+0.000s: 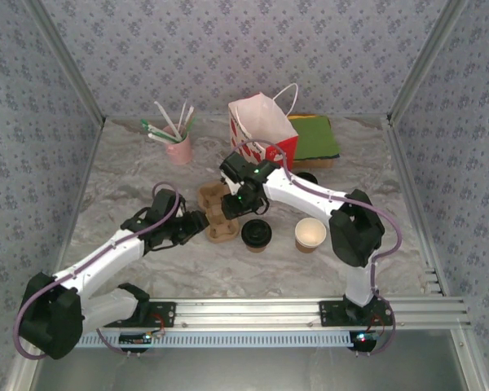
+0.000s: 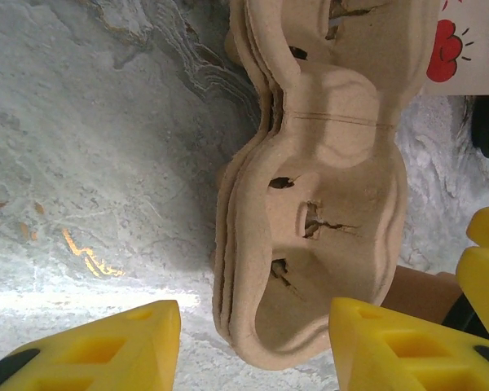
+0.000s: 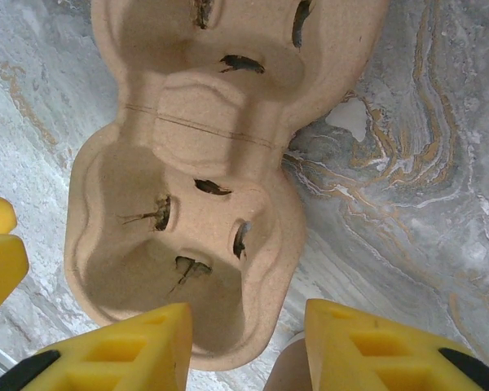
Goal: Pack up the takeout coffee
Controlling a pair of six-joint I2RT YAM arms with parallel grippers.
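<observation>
Standing upright near the middle of the surface [image 1: 130, 187], toward its near edge, the takeout coffee [image 1: 256, 234] is judged light but easily crushed. Its paper wall would yield under a hard squeeze, and the black lid could be popped off if pinched. A gentle hold around the paper wall below the lid, with the cup kept upright, is advised.

One lidded cup is counted, with one lidless cup [image 1: 310, 234] just to its right. One loose black lid [image 1: 307, 177] lies by the single paper bag [image 1: 262, 130] toward the far edge. A nested stack of carriers [image 1: 216, 213] is also seen, though their number cannot be told.

The left gripper [image 2: 253, 314] and the right gripper [image 3: 246, 308] are each seen partly open, with an end of the stack still beyond the fingers. No clamping is visible.
</observation>
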